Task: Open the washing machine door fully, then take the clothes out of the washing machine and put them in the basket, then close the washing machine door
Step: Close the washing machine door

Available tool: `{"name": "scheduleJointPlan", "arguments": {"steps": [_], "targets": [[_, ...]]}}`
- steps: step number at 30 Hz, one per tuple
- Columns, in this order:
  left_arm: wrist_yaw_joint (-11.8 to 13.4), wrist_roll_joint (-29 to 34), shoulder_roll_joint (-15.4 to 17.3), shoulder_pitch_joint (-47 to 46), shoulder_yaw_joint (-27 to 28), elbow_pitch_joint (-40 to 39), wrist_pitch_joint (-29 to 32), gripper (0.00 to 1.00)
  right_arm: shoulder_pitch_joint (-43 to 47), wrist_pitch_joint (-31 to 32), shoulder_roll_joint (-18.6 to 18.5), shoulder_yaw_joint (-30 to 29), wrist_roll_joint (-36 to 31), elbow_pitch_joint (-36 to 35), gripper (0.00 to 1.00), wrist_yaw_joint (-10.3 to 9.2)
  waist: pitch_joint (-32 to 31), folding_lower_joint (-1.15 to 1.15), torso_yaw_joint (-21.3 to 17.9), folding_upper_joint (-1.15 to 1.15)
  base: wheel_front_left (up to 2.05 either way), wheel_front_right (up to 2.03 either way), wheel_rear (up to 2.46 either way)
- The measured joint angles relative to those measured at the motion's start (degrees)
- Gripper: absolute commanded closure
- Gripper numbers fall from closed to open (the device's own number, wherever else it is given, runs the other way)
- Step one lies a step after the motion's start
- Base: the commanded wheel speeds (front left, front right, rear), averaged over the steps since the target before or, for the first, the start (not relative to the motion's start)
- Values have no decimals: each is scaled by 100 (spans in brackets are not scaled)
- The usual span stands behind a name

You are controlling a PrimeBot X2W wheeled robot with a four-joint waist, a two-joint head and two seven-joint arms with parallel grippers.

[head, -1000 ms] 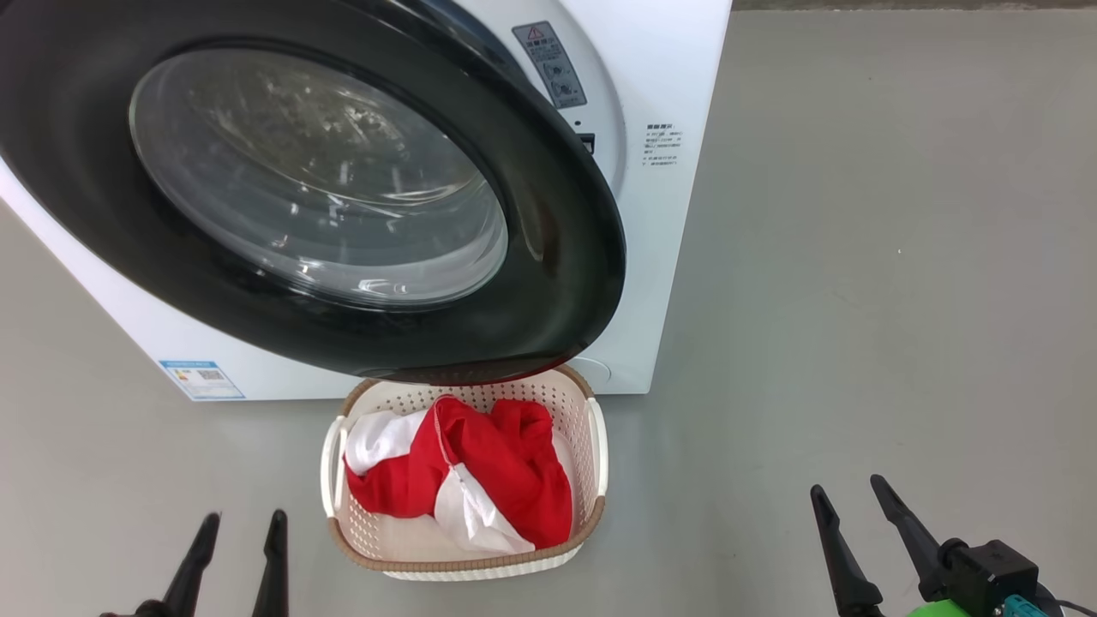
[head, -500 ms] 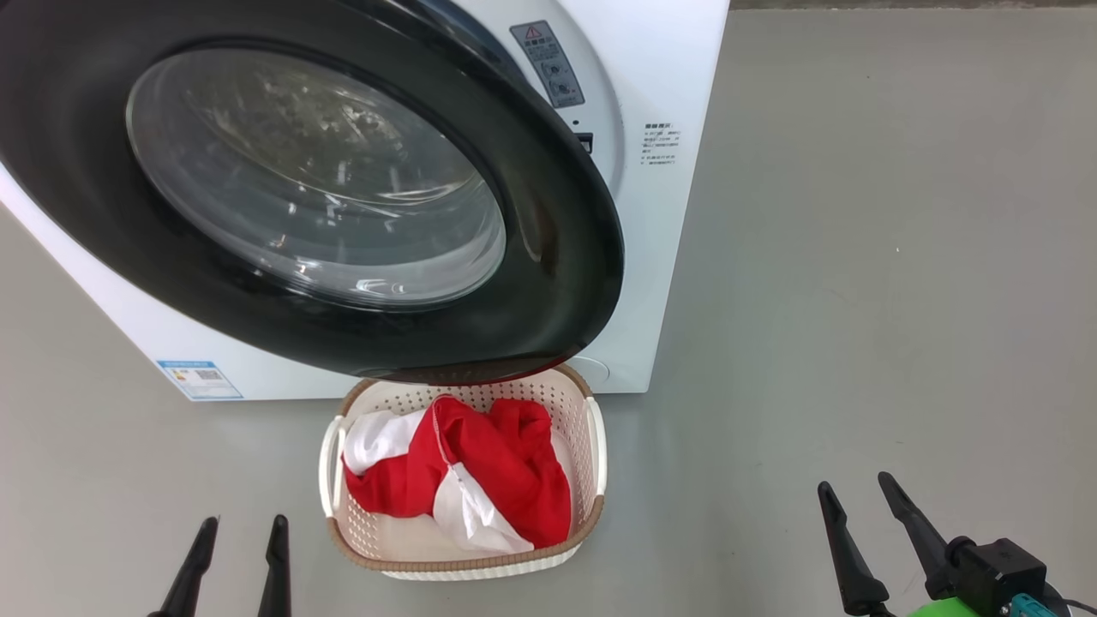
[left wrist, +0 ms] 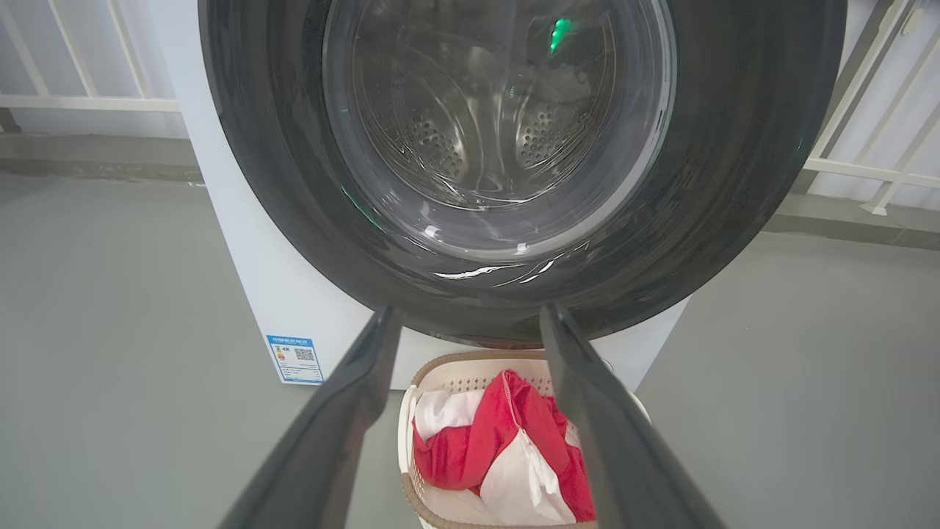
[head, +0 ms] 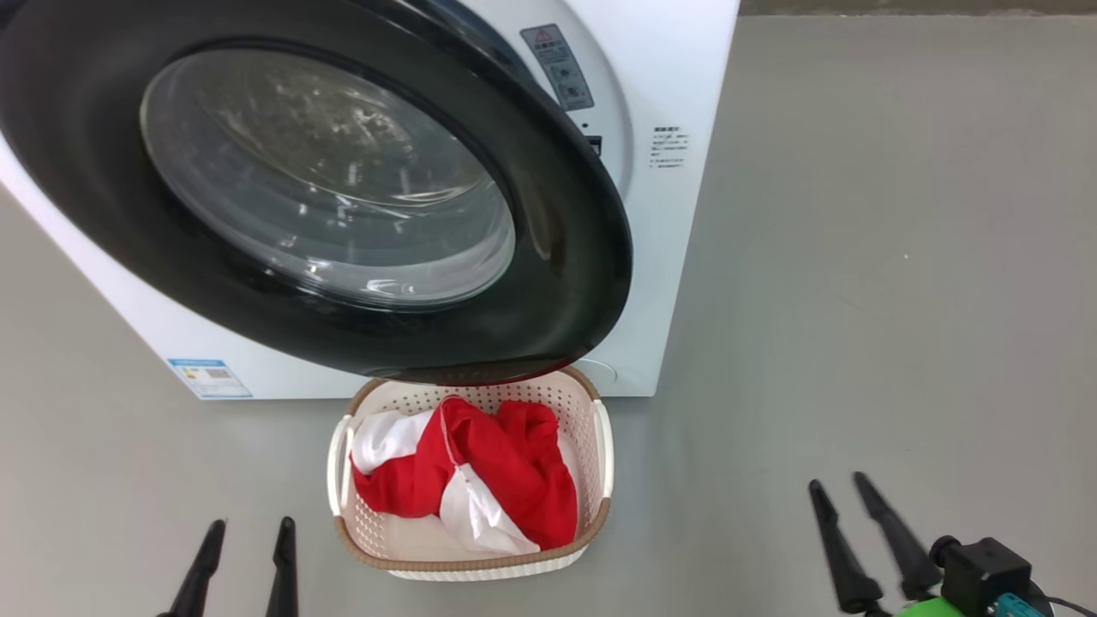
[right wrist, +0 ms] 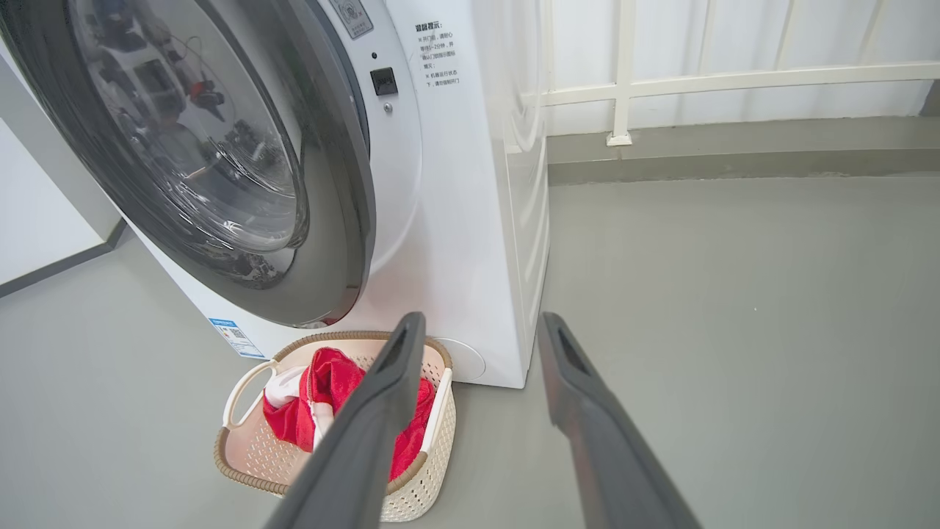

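Washing machine door (head: 557, 283) standing ajar off the washing machine (head: 677, 68), its lower rim overhanging the basket (head: 467, 561), clothes (head: 506, 480) lying in that basket, left gripper (head: 253, 523) and right gripper (head: 836, 480) hovering near the basket, fingers parted, gripping nothing.

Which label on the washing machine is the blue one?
The blue sticker, low on the front of the washing machine, near its bottom left corner. The grey warning label and the black printed text sit higher, right of the door.
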Motion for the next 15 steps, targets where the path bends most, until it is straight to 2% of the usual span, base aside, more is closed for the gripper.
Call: {"name": "scheduleJointPlan", "arguments": {"steps": [6,15], "targets": [[0,-1,-27,-4,-131,7,0,0,-311,0,-12,434,47,12,100,0,-6,0,163,0,0,0,0],[0,-34,-49,-64,-343,15,0,0,-1435,0,-33,1111,99,112,100,0,88,0,475,0,0,0,0]]}}
